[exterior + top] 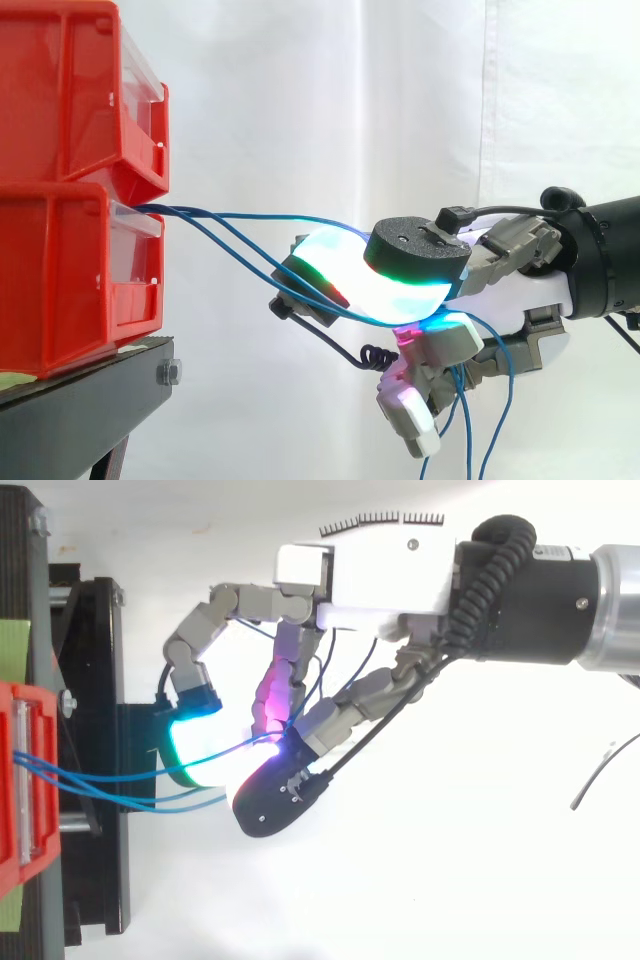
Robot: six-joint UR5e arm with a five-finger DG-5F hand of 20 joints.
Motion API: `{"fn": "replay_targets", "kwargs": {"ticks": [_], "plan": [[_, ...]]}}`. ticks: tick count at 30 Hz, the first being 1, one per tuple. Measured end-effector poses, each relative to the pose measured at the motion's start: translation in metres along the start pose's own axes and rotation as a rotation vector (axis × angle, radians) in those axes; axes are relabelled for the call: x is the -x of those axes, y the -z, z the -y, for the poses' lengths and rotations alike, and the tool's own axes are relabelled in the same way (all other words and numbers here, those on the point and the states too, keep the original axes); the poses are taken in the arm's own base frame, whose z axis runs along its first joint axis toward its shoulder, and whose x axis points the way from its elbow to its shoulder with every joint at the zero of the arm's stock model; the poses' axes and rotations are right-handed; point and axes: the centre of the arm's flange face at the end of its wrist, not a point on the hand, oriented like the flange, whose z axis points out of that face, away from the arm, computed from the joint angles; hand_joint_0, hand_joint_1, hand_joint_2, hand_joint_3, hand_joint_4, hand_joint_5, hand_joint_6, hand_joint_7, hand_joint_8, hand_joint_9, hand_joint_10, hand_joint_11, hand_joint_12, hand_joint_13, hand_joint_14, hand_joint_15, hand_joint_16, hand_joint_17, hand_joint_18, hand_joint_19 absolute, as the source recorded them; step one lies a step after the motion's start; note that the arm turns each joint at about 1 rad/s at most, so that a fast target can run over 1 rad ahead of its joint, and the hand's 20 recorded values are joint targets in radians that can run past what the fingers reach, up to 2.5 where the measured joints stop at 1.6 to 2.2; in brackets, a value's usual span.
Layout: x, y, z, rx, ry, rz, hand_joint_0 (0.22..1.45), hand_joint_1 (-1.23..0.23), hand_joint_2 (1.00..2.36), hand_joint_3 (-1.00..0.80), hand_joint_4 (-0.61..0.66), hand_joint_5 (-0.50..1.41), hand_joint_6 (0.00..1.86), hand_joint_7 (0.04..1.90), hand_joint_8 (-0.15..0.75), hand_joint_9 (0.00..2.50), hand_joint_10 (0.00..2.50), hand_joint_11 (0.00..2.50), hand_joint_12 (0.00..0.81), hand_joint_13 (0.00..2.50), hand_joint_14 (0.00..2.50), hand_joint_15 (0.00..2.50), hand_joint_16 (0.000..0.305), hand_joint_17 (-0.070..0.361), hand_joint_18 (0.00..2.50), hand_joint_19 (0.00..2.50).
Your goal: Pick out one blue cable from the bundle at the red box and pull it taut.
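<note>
Blue cables [250,214] (thin, sagging) lie pinched in the hand [380,575].

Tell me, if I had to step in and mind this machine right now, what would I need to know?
Robot hand: fingers curled round the blue cables, well clear of the red box.
Things: the cables leave the front of the lower red box on the black stand, run across to the robot hand and hang loose below it.
Done: cables gripped.
Left: several strands run into the fingers, so I cannot tell whether one alone is picked out. Most sag, so the pull is not finished. Probably draw the robot hand further from the box.
</note>
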Motion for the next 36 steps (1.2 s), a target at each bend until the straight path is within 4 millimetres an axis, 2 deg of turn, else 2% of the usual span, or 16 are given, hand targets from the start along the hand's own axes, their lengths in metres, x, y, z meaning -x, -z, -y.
{"fn": "replay_targets", "kwargs": {"ticks": [9, 13, 14, 20, 36], "plan": [[0.0001, -0.0001, -0.0002, 0.001, 0.000, 0.000, 0.88, -0.90, 1.01, -0.37, -0.37, -0.17, 1.00, 0.92, 0.130, 1.21, 0.03, 0.76, 0.262, 0.99, 0.02, 0.61, 0.035, 0.080, 0.80, 0.72], [0.0001, -0.0002, -0.0003, 0.002, 0.000, 0.000, 0.88, -0.89, 1.01, -0.35, -0.36, -0.19, 0.99, 0.81, 0.122, 1.14, 0.03, 0.75, 0.263, 0.95, 0.02, 0.61, 0.036, 0.081, 0.76, 0.73], [0.0000, -0.0002, -0.0003, 0.002, 0.000, 0.000, 0.88, -0.89, 1.01, -0.36, -0.35, -0.19, 0.99, 0.74, 0.113, 1.12, 0.03, 0.74, 0.261, 0.94, 0.02, 0.61, 0.036, 0.082, 0.75, 0.73], [0.0003, -0.0001, -0.0002, 0.001, 0.000, 0.000, 0.84, -0.92, 1.00, -0.50, -0.29, -0.19, 0.97, 0.63, 0.111, 1.07, 0.03, 0.73, 0.265, 0.94, 0.02, 0.58, 0.037, 0.084, 0.81, 0.63], [0.0001, -0.0002, -0.0003, 0.002, 0.000, 0.000, 0.75, -0.94, 1.00, -0.50, -0.21, -0.17, 0.96, 0.66, 0.153, 1.14, 0.03, 0.78, 0.286, 0.98, 0.02, 0.58, 0.038, 0.085, 0.87, 0.60]]}}
